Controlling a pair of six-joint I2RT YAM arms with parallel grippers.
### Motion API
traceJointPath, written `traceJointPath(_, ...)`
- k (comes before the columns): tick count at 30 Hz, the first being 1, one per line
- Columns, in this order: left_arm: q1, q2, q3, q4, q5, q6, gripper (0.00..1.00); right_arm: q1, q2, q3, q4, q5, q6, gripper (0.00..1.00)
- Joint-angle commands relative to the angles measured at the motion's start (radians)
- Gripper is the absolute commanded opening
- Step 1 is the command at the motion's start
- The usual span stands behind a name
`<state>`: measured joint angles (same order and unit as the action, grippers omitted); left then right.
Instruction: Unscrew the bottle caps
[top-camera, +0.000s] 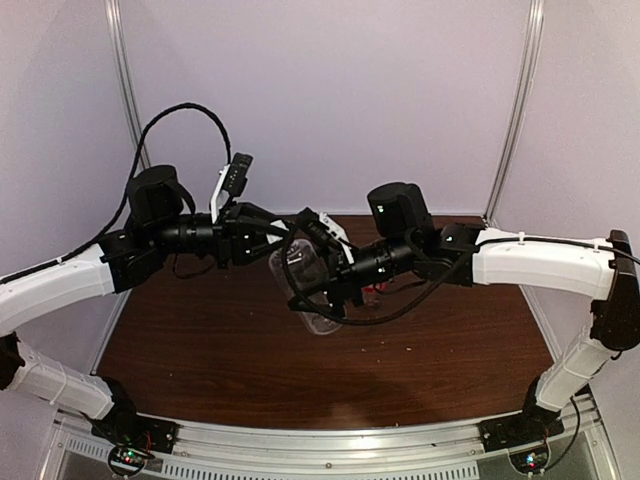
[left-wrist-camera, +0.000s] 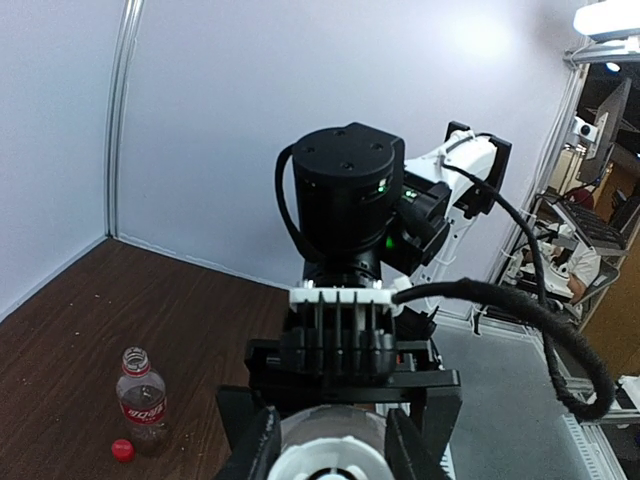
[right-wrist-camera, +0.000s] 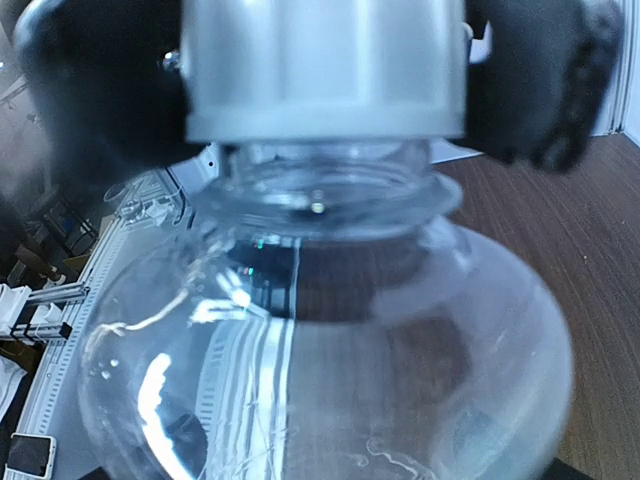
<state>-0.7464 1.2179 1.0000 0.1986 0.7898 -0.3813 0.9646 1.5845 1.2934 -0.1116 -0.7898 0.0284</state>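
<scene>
The taller plain clear bottle (top-camera: 303, 272) hangs in the air over the table, held by my left gripper. My left gripper (top-camera: 280, 243) is shut on its white cap (left-wrist-camera: 330, 462). In the right wrist view the cap (right-wrist-camera: 325, 70) sits between the left gripper's black fingers (right-wrist-camera: 540, 80). My right gripper (top-camera: 326, 300) is closing round the bottle's body (right-wrist-camera: 330, 350); its own fingers are hidden there. The shorter bottle with the red label (left-wrist-camera: 141, 400) stands open on the table. The red cap (left-wrist-camera: 122, 450) lies beside it.
The brown wooden table (top-camera: 300, 370) is closed in by white walls with aluminium posts (top-camera: 125, 80) at the back corners. A black cable (top-camera: 190, 110) loops above the left arm. In the top view the right arm hides most of the shorter bottle.
</scene>
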Motion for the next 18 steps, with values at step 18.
traceJointPath(18, -0.005, -0.023, -0.034, 0.102, -0.005, -0.019, 0.0, -0.001, -0.029, -0.04, 0.109, -0.036, -0.006, 0.69)
